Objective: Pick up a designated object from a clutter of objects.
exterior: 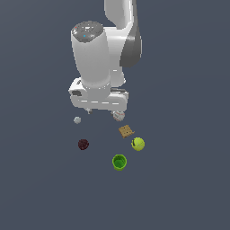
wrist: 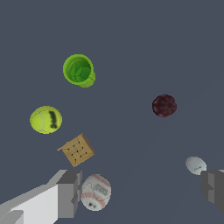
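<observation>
While the arm hangs over the scattered items, the hand (wrist: 140, 192) is spread wide, one finger (wrist: 65, 194) showing at the lower left of the wrist view and the other at the lower right edge, with nothing between them. The designated object (exterior: 77, 120), a tiny pale sphere, lies in the exterior view at left of centre, just below the white wrist housing; in the wrist view it sits touching or just beside the lower-right finger, not in the gap. The whitish ball with red stitching (wrist: 96, 191) lies just beside the lower-left finger, so the hand seems to straddle empty bench (wrist: 131, 52) with a ball at each side. To do this step well, I'd judge the hand needs shifting sideways until the small sphere sits midway in the gap, well away from the stitched ball, before descending. Something that small and round will likely roll at the lightest nudge, so a straight drop and an even closing matter. Tan cracker (wrist: 76, 149), tennis ball (wrist: 45, 119), green cup (wrist: 79, 70) and maroon ball (wrist: 164, 105) lie well apart from it.
</observation>
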You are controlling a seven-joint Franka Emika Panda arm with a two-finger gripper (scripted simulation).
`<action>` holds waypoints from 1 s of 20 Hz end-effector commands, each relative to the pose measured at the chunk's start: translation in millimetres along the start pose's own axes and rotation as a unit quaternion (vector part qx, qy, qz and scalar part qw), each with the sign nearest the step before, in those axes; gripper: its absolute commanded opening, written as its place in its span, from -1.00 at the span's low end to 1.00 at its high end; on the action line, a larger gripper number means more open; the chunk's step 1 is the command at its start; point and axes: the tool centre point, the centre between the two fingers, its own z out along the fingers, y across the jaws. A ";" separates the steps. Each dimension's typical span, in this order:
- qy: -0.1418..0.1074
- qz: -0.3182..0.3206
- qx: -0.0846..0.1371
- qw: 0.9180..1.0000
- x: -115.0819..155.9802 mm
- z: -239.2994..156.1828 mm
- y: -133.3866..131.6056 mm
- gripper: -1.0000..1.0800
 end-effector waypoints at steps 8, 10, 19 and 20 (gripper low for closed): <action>0.006 0.146 0.012 0.989 -23.4 85.7 93.1 0.92; 0.007 0.178 0.012 0.984 -32.7 102.5 112.7 0.92; 0.012 0.279 0.005 0.960 -73.3 152.6 173.5 0.92; 0.012 0.286 0.004 0.958 -76.8 155.9 177.6 0.92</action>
